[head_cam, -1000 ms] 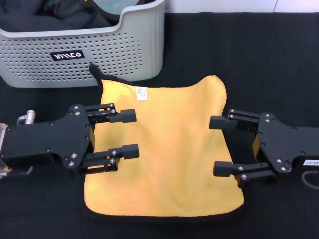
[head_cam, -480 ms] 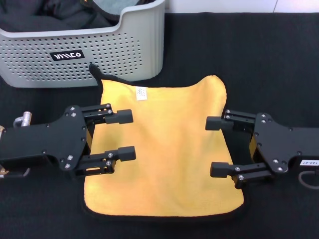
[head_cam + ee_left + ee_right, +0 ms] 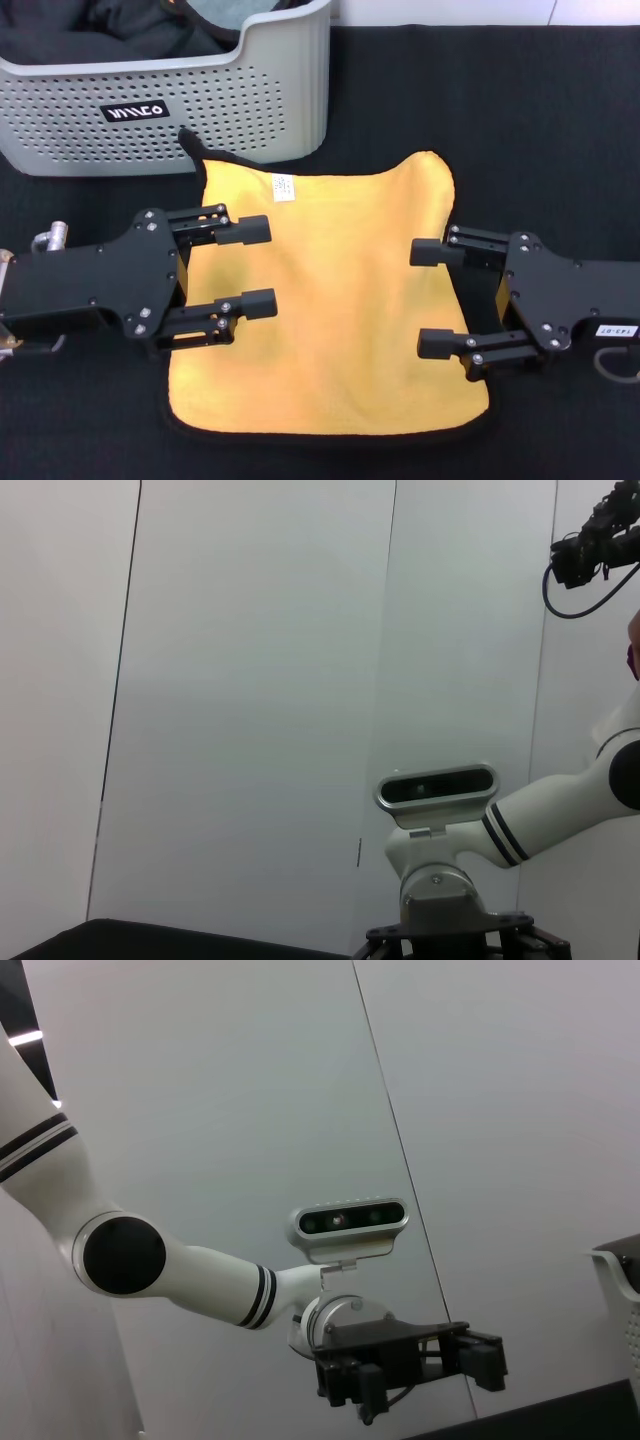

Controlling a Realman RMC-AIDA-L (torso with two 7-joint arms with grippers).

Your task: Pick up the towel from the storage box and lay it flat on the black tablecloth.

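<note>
The towel (image 3: 335, 300) lies spread flat, yellow-orange face up, on the black tablecloth (image 3: 520, 130), with its white tag (image 3: 284, 187) near the far edge. The light grey storage box (image 3: 250, 100) stands at the back left. My left gripper (image 3: 259, 266) is open, its fingers (image 3: 243, 231) over the towel's left edge. My right gripper (image 3: 431, 297) is open, its fingers (image 3: 437, 251) over the towel's right edge. Neither holds anything. The right wrist view shows the left gripper (image 3: 480, 1360) from afar.
Dark cloths (image 3: 100, 30) lie bunched inside the storage box. The right wrist view shows the box's rim (image 3: 620, 1270). The left wrist view shows a white wall and the right arm's wrist camera (image 3: 435, 785).
The right gripper has crept slightly left and toward me. The left gripper has shifted a little and come back near where it was. The towel has not moved.
</note>
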